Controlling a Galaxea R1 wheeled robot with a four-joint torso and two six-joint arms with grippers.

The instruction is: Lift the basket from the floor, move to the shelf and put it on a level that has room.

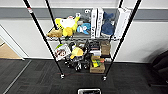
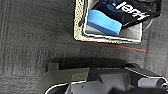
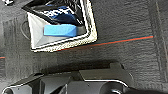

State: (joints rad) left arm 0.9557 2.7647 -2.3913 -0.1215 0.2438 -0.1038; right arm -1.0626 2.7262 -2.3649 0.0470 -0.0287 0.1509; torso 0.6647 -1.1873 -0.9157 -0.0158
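The cream woven basket (image 1: 89, 91) stands on the dark grey carpet floor (image 1: 37, 77), just in front of me at the near edge of the head view. Its knobbly wall (image 2: 79, 22) shows in the left wrist view, and its rim (image 3: 92, 27) in the right wrist view. Inside lie a blue block (image 2: 103, 22) (image 3: 60, 30) and a black pouch (image 2: 125, 10) with white lettering. The black wire shelf (image 1: 85, 37) stands ahead against the wall. Both tiers I see are crowded with toys, books and boxes. A level that has room is hidden above the head view's top edge. Both arms hang above the carpet beside the basket.
A thin red line (image 2: 117, 46) (image 3: 112, 41) runs across the carpet beside the basket. A dark chair (image 1: 161, 65) sits at the right. Tan wooden flooring (image 1: 7, 52) lies beyond a doorway at the left. Open carpet separates the basket from the shelf's casters (image 1: 104, 78).
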